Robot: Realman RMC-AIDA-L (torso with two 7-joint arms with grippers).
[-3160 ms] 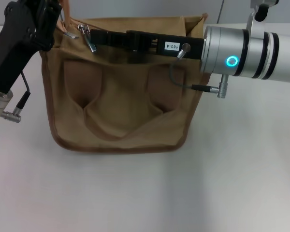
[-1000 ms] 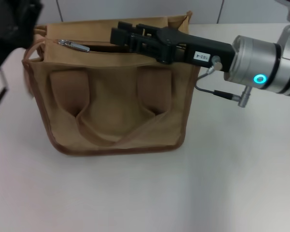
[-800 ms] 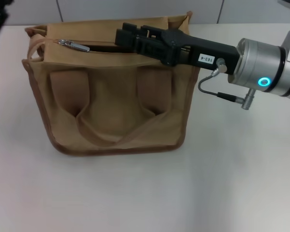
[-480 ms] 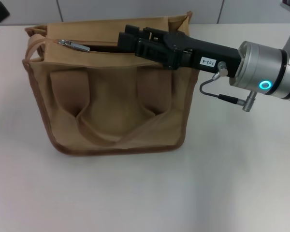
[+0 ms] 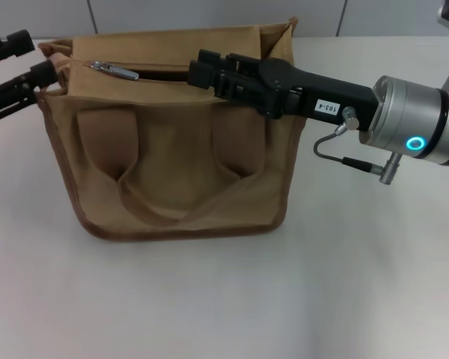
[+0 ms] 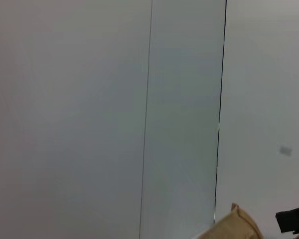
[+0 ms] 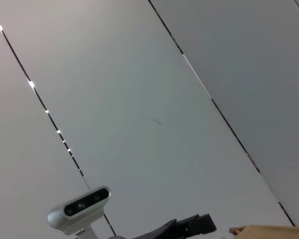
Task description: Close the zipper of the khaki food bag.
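right gripper (image 5: 198,69) level across khaki food bag (image 5: 172,179)

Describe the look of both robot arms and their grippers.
The right arm is a silver cylinder with black bands, a glowing cyan ring and a thin grey looped cable. Its right gripper is black and blocky with a small white numbered label. The left gripper shows slim black fingers.

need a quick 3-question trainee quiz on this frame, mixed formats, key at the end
1. True or false: the silver pull tab lies near the robot's-left end of the khaki food bag.
2. Which gripper reaches over the bag's top? A) left gripper B) right gripper C) neither
3. Fill in: the bag rests on a white ____.

Key: 1 true; 2 B; 3 table.
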